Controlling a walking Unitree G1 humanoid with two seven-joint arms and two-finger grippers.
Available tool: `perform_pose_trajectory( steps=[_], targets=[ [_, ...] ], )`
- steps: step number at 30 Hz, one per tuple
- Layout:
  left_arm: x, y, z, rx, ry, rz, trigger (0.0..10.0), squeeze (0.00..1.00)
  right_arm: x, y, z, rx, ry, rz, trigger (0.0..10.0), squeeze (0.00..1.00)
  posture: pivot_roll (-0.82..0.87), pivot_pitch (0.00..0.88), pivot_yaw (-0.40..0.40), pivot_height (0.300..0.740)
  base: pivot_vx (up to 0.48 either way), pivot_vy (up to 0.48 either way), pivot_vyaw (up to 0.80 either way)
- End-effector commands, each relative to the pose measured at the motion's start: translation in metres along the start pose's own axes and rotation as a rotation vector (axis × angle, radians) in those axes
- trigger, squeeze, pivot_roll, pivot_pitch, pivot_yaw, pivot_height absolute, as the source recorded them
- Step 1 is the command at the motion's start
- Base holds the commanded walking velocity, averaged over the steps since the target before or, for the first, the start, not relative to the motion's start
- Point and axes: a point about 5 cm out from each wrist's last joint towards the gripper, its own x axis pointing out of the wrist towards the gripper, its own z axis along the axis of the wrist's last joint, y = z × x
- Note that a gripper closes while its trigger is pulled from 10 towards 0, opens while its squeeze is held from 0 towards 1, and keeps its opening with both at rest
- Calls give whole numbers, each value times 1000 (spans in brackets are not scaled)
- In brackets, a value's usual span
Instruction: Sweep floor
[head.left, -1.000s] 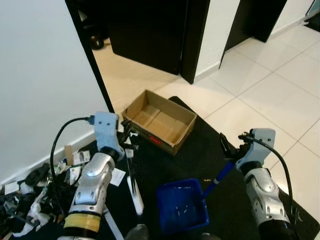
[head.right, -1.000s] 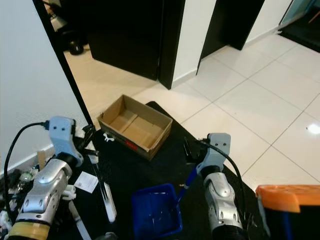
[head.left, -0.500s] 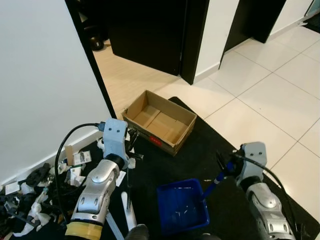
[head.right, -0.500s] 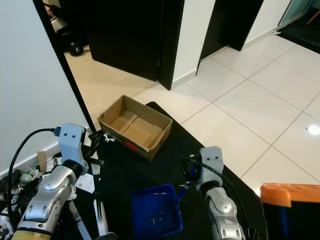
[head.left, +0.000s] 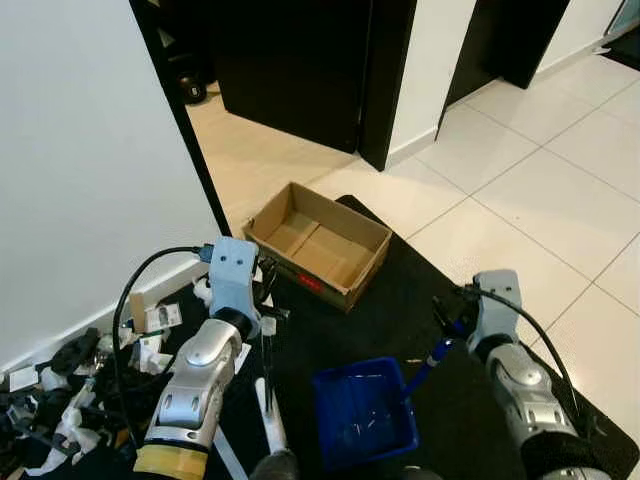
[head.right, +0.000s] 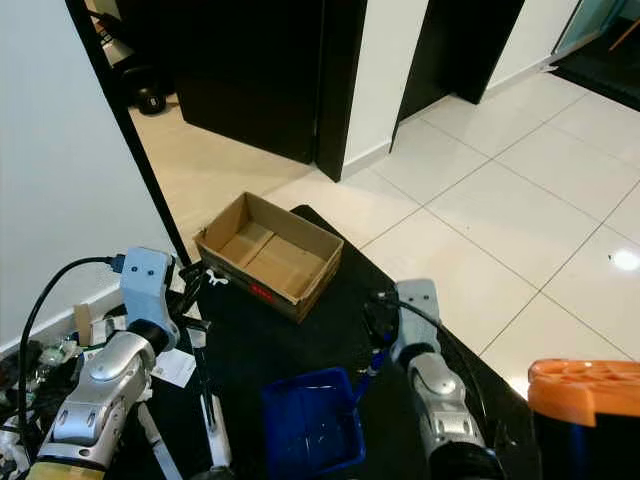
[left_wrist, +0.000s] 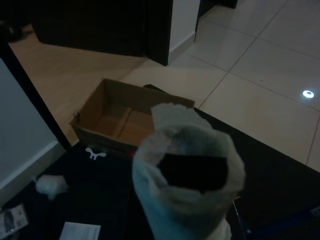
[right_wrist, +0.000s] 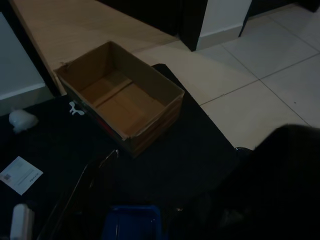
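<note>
Since half a second ago the left gripper (head.left: 262, 300), clamped on the white broom handle (head.left: 268, 400), has swung its lower end toward the blue dustpan (head.left: 364, 414), its handle between the right gripper's open fingers, suggesting a stroke under way.

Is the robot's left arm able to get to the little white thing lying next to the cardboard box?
Probably yes. The small white piece lies on the black mat just ahead of the left gripper, nothing between, though that gripper already holds the broom.

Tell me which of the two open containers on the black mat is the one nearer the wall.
The brown cardboard box, open-topped, near the white wall. The blue dustpan lies closer to the robot, its handle at the right gripper.
</note>
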Motion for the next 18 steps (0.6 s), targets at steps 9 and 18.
perform_pose_trajectory(
  steps=[9,18],
  targets=[
    [-3,-3,-1,8,9,7,10000,0,-4,-1,-17,-8,55,25,2902,0,123,43,-5,740,0,0,0],
    [-1,-5,-1,1,13,5,10000,0,-4,-2,-15,-24,26,45,0,0,119,44,-11,740,0,0,0]
  ],
)
